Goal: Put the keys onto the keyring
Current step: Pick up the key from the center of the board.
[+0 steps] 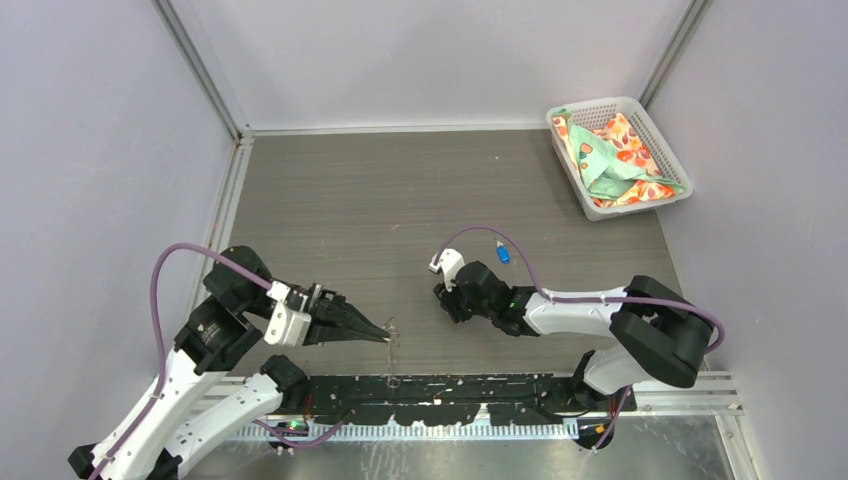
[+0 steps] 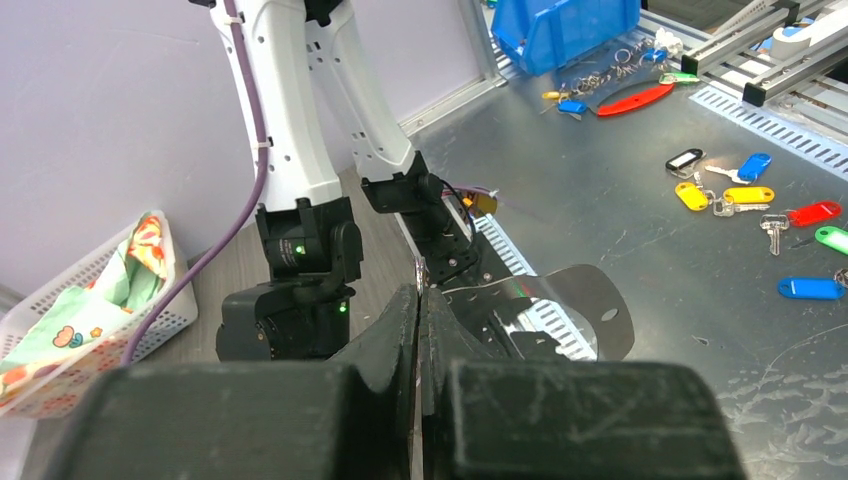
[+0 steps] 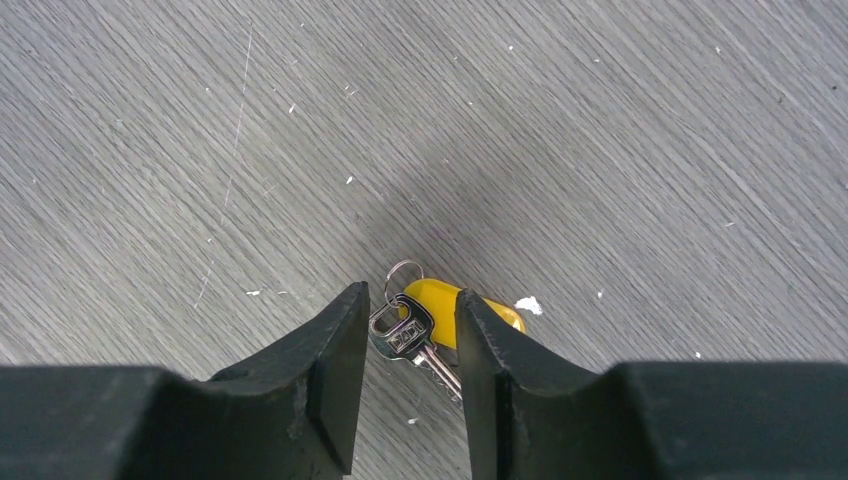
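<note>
White basket with cloth, blue key outside

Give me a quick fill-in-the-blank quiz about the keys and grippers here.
1. The right gripper straddles a key with a ___ tag.
2. The lone key on the table beyond that gripper has a ___ tag.
3. The left gripper has its jaws ___.
Missing words: yellow; blue; shut.
</note>
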Controlling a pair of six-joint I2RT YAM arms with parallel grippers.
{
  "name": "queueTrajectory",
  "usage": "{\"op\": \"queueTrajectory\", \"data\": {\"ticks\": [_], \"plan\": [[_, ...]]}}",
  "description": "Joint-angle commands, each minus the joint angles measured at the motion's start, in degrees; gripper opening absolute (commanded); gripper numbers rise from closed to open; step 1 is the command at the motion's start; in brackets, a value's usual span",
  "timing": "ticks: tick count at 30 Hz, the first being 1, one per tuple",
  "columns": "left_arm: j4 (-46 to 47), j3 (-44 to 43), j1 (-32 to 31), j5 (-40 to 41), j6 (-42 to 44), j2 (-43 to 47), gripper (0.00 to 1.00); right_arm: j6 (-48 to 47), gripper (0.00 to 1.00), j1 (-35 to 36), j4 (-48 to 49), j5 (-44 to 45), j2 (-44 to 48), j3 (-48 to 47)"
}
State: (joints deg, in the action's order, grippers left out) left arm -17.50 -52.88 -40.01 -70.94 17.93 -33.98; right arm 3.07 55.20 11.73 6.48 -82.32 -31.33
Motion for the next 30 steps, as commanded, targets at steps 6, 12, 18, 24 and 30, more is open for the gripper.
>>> {"op": "queueTrajectory", "data": {"ticks": [6, 12, 18, 24, 30], "plan": [[1.2, -1.21, -0.07, 0.44, -1.04, 0.39, 0.0, -0.02, 0.43, -0.62, -0.99, -1.47, 1.11, -2.08], [1.19, -1.43, -0.13, 0.78, -0.93, 0.66, 0.0, 0.61, 0.46, -0.67, -2.49, -1.5, 1.42, -1.87], [1.24, -1.43, -0.08, 0.8, -0.97, 0.83, 0.0, 0.38, 0.42, -0.63, -2.26, -0.71, 0.89, -2.53], [0.9, -1.74, -0.07, 0.8, -0.97, 0.91, 0.0, 0.07, 0.32, -0.63, -1.64, 0.72, -0.1, -3.18], [0.54, -2.09, -0.07, 0.98, -0.97, 0.95, 0.0, 0.05, 0.29, -0.62, -1.56, 0.42, -0.74, -3.29]]}}
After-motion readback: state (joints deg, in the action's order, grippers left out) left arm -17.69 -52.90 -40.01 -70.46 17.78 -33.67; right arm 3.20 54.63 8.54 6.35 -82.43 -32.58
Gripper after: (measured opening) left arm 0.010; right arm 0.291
